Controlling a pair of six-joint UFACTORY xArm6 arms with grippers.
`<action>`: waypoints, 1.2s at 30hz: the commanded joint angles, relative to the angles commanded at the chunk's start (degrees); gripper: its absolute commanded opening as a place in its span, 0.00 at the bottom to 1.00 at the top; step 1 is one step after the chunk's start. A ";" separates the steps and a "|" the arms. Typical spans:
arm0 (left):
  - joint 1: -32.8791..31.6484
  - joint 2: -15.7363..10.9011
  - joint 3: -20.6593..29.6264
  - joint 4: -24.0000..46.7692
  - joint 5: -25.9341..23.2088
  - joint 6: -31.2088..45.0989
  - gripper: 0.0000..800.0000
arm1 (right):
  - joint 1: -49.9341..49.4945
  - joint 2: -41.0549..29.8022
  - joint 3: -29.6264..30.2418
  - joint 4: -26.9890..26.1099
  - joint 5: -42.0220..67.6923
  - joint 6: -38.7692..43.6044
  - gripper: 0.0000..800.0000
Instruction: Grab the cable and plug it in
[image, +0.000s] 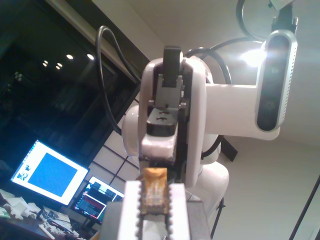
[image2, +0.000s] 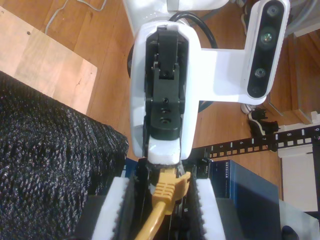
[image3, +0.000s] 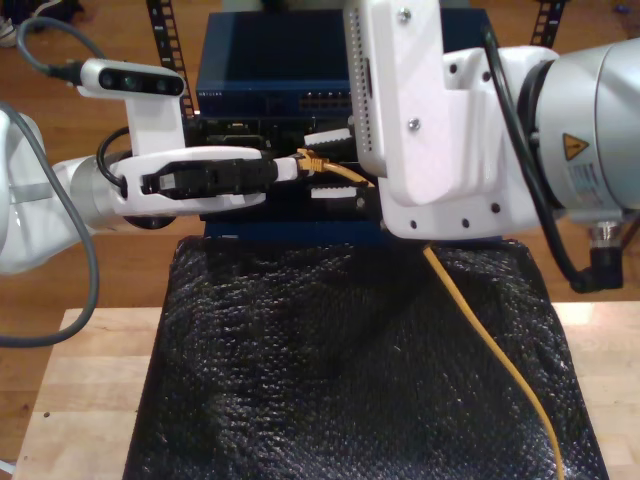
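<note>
The orange-yellow cable (image3: 480, 330) runs from the near edge at the exterior view's right, across the black mat, up behind the big white arm. Its clear plug (image: 154, 192) is pinched between the white toothed fingers of my first gripper (image: 152, 200), which is shut on it; that is the arm at the exterior view's left (image3: 298, 166). My second gripper (image2: 161, 185) faces it tip to tip and stands open. Its toothed fingers (image2: 116, 200) sit apart on either side of the cable's orange boot (image2: 167, 187) without touching it.
A blue network switch (image3: 260, 70) with a row of ports stands just behind the grippers, with black rack rails (image2: 270, 140) beside it. A black bubble mat (image3: 330, 380) covers the wooden table (image3: 90, 380). Lit monitors (image: 50, 172) glow far behind.
</note>
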 joint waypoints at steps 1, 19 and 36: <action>0.00 0.00 0.00 0.00 0.00 0.00 0.02 | 0.09 0.00 0.00 0.00 -0.09 0.00 0.34; -0.09 0.00 0.00 0.00 0.00 0.00 0.02 | 0.09 0.00 0.09 0.26 -0.62 0.00 0.24; -0.09 0.00 -0.09 0.00 0.79 -0.62 0.36 | 0.18 -0.62 1.58 1.49 -4.04 0.26 0.00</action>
